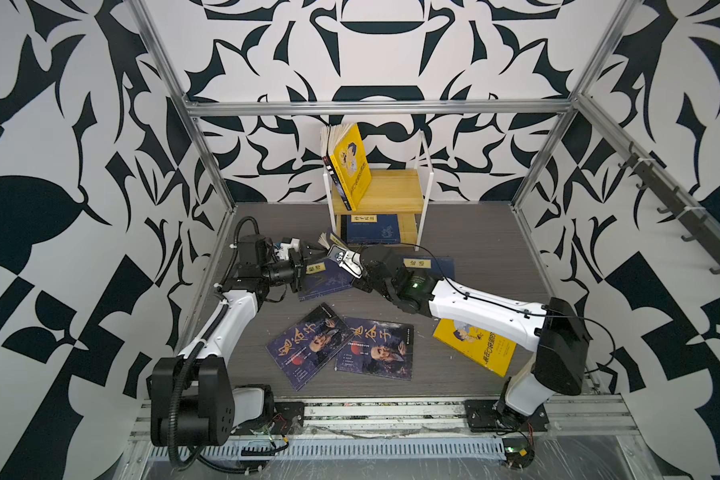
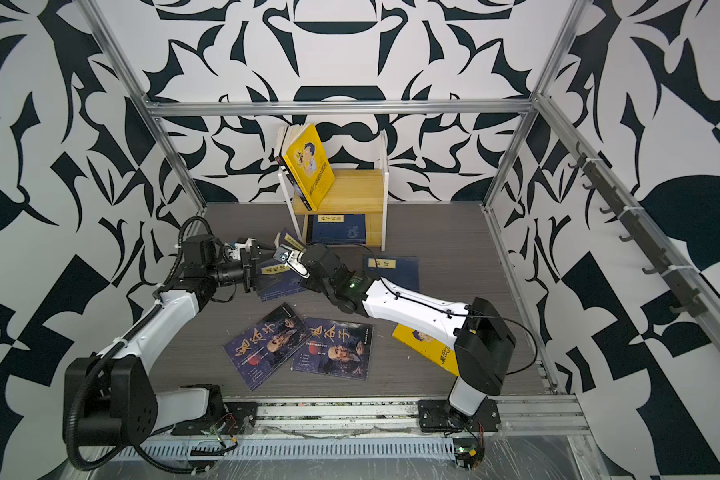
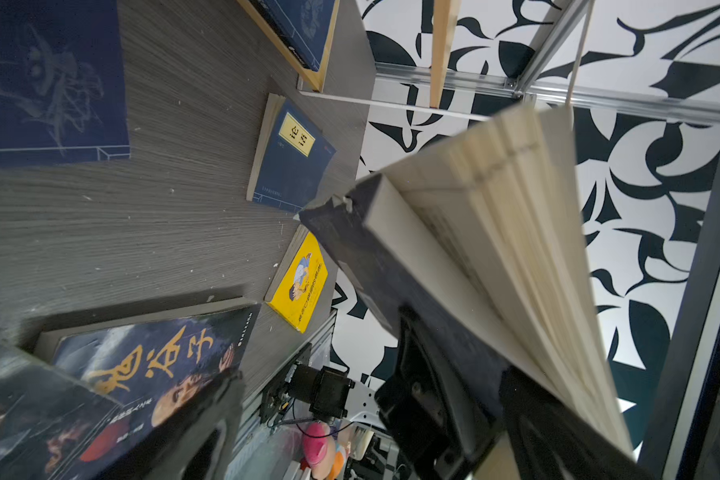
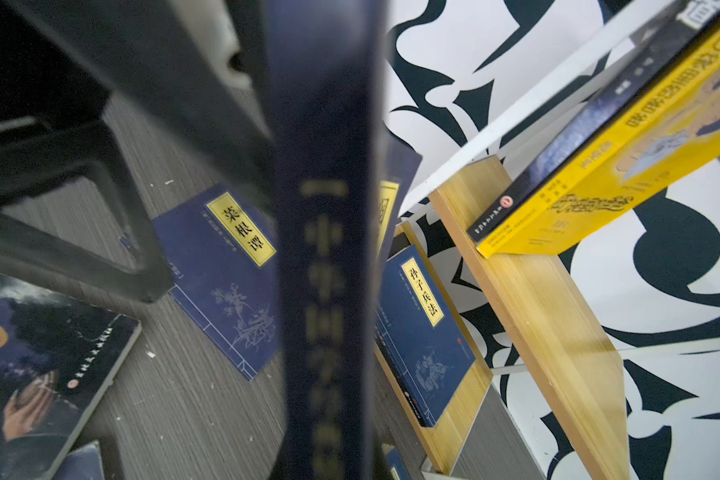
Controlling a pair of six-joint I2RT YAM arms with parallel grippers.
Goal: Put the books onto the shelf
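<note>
My right gripper [image 1: 342, 259] is shut on a navy book [image 1: 331, 242], held off the table with its pages fanned [image 3: 495, 232]; its spine [image 4: 325, 291] fills the right wrist view. Just left of it my left gripper [image 1: 310, 254] is open, gripping nothing. The shelf [image 1: 395, 191] stands at the back. A yellow book [image 1: 352, 166] leans on its top board, and a navy book [image 1: 371, 229] lies on the lower one. On the table lie two more navy books [image 1: 325, 284] [image 1: 435, 266], two dark portrait books [image 1: 304, 345] [image 1: 377, 348] and a yellow book [image 1: 474, 347].
The right forearm [image 1: 483, 307] crosses over the yellow book and part of the right-hand navy book. Aluminium frame posts [image 1: 208, 149] and patterned walls enclose the grey table [image 1: 483, 232]. A rail [image 1: 391, 411] runs along the front edge.
</note>
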